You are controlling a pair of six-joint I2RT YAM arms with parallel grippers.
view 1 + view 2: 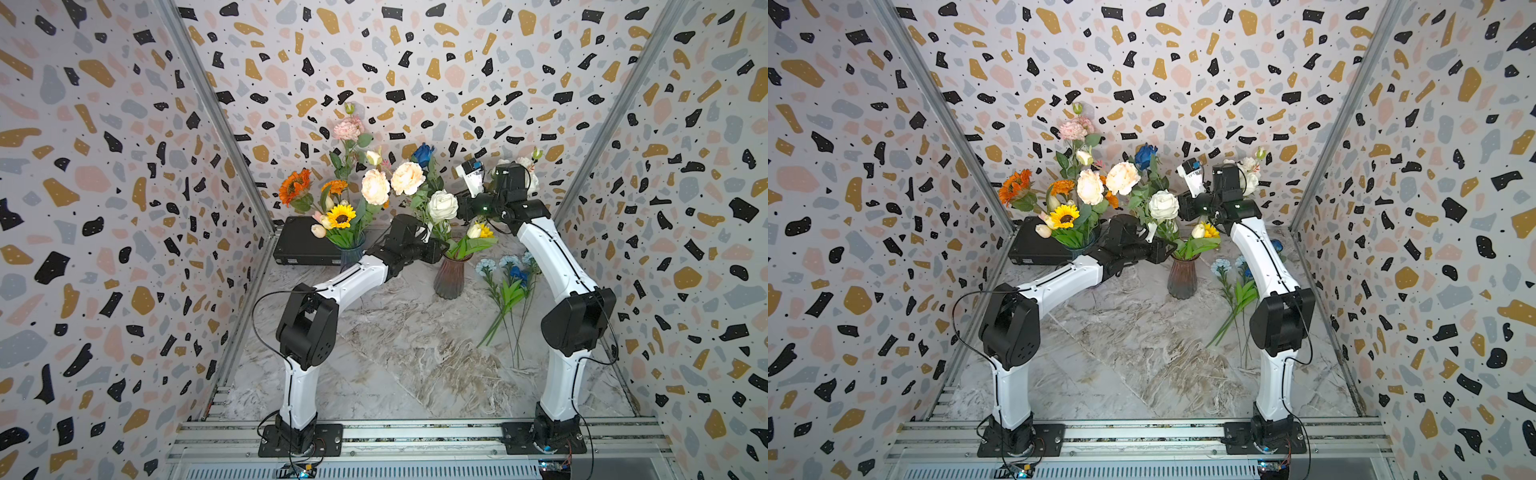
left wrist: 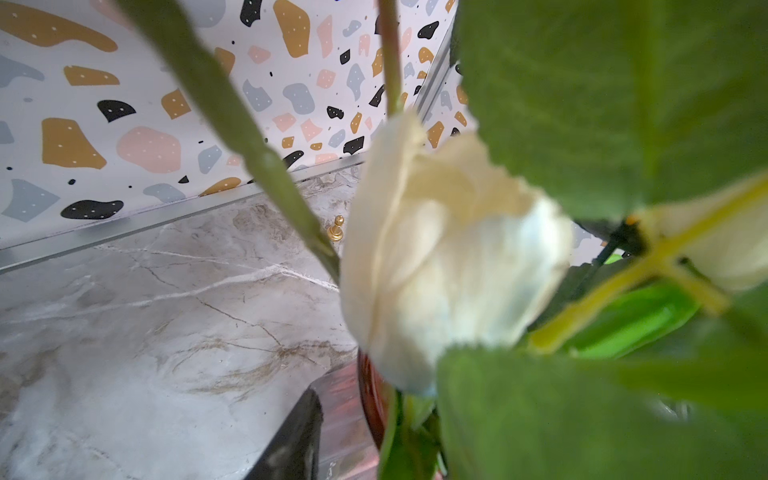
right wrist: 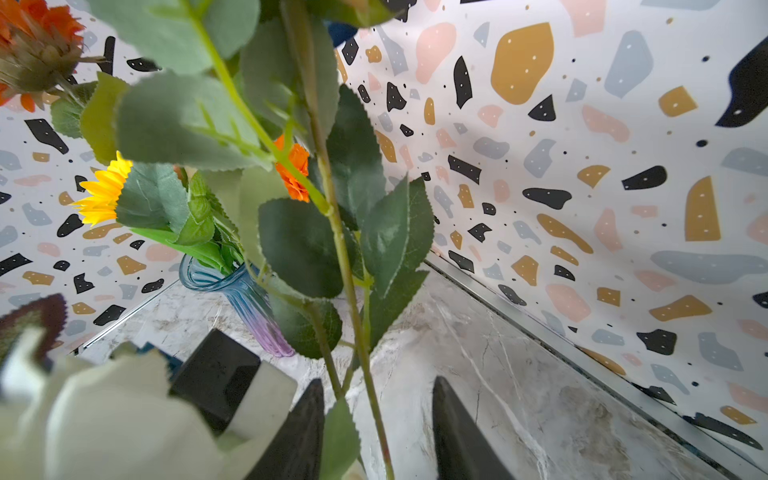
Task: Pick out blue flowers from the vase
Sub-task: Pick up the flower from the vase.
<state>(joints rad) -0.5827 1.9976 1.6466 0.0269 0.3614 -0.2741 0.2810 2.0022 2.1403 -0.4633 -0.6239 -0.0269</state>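
**Blue rose** (image 1: 423,154): one deep blue head on a leafy green stem. It stands upright in the brown vase (image 1: 449,279) as the topmost bloom of that bunch, seen in both top views.

**Brown vase:** ribbed glass, upright, mid-surface towards the far edge. It also holds a white rose (image 1: 442,205).

**Loose blue flowers** (image 1: 509,272): pale blue pom-pom heads and one darker blue head on long green stems. They lie flat on the surface (image 1: 399,353) between the brown vase and the right edge, with the heads towards the far edge. The right arm partly covers them in a top view.

**Right end effector** (image 3: 376,432): raised among the foliage above the brown vase, beside the white rose. Its fingers (image 3: 305,428) stand apart. A thin green stem (image 3: 345,257) runs up between them with a gap on each side, and nothing is gripped. Whether this stem belongs to the blue rose cannot be told for certain.

**Left end effector** (image 1: 441,250): at the rim of the brown vase, on the side nearer the left edge. One dark finger (image 2: 295,436) shows just beside the reddish glass. Leaves and a cream bud (image 2: 449,257) hide the other finger. It is part open, but whether it has hold of the vase cannot be told.

**Blue vase** (image 3: 249,299): upright, towards the far left corner. It holds a sunflower (image 1: 341,216) and orange flowers (image 1: 295,185).

**Black case** (image 1: 303,243): lies flat in the far left corner, just behind the blue vase.
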